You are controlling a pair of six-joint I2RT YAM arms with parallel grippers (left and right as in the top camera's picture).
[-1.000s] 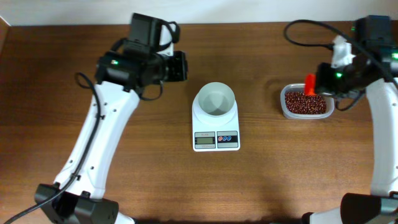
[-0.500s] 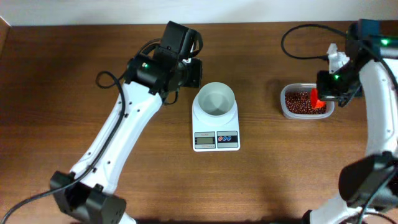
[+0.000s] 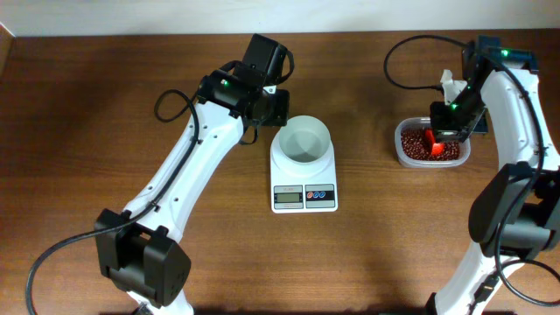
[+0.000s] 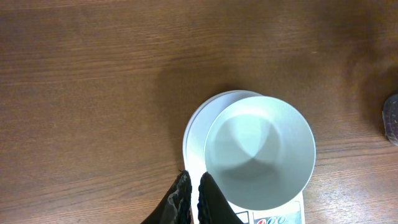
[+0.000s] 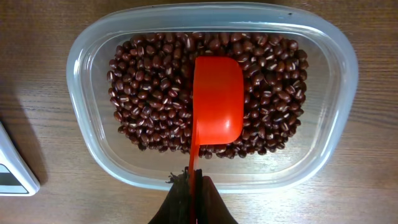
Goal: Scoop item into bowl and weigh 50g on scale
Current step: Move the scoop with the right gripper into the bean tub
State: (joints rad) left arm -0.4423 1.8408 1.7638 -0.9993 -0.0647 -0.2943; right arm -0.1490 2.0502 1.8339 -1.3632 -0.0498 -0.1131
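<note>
The white bowl [image 3: 303,140] stands empty on the white scale [image 3: 304,181] at the table's middle; it also shows in the left wrist view [image 4: 259,153] on the scale [image 4: 194,140]. Dark red-brown beans [image 5: 149,87] fill a clear plastic tub [image 5: 84,56] at the right [image 3: 401,150]. My right gripper [image 5: 193,177] is shut on the handle of a red scoop [image 5: 217,99], whose empty cup rests over the beans [image 3: 432,142]. My left gripper [image 4: 191,179] is shut and empty, just left of the bowl, over the scale's edge [image 3: 276,107].
The brown wooden table [image 3: 201,269] runs to a pale wall at the back. Black cables loop near both arms. The scale's display and two buttons [image 3: 304,196] face the front.
My left arm has swung right, bringing its gripper beside the bowl. My right gripper has turned over the tub, and the red scoop now lies lower among the beans.
</note>
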